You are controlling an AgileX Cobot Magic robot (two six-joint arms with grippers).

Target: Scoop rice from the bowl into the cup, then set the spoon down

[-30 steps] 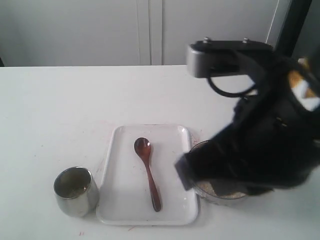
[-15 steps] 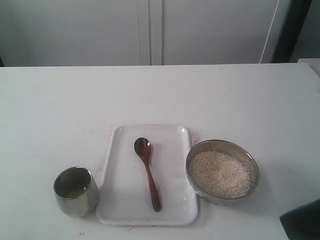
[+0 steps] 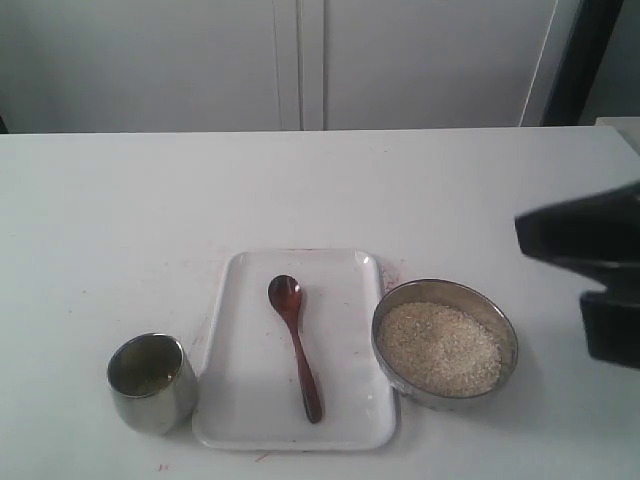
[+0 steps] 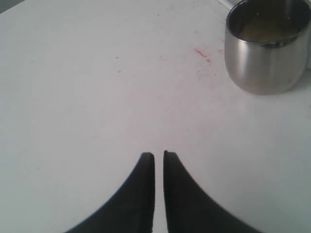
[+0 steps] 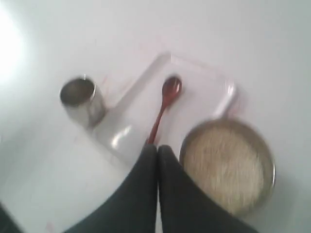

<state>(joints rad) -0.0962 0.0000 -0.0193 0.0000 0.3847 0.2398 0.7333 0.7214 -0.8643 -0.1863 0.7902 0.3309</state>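
The dark wooden spoon (image 3: 300, 360) lies on the white tray (image 3: 345, 330), its oval bowl pointing away. The steel bowl (image 3: 447, 286) stands to the tray's right, holding a heap of rice (image 3: 440, 347). The steel cup (image 3: 152, 382) stands to the tray's left. My right arm (image 3: 590, 265) is a dark blur at the right edge of the exterior view. From high above, the right gripper (image 5: 157, 148), shut and holding nothing, looks down on spoon (image 5: 167, 94), cup (image 5: 81, 99) and rice (image 5: 221, 165). My left gripper (image 4: 159, 155) is open over bare table, with the cup (image 4: 268, 46) apart from it.
The white table (image 3: 150, 220) runs back to a pale wall with cabinet doors (image 3: 300, 60). Faint red marks (image 4: 201, 53) stain the table near the cup. The left arm does not show in the exterior view.
The right arm, which hung over the bowl a second ago, swung out to the lower right corner and now sits at the right edge. Spoon, cup and bowl have not moved.
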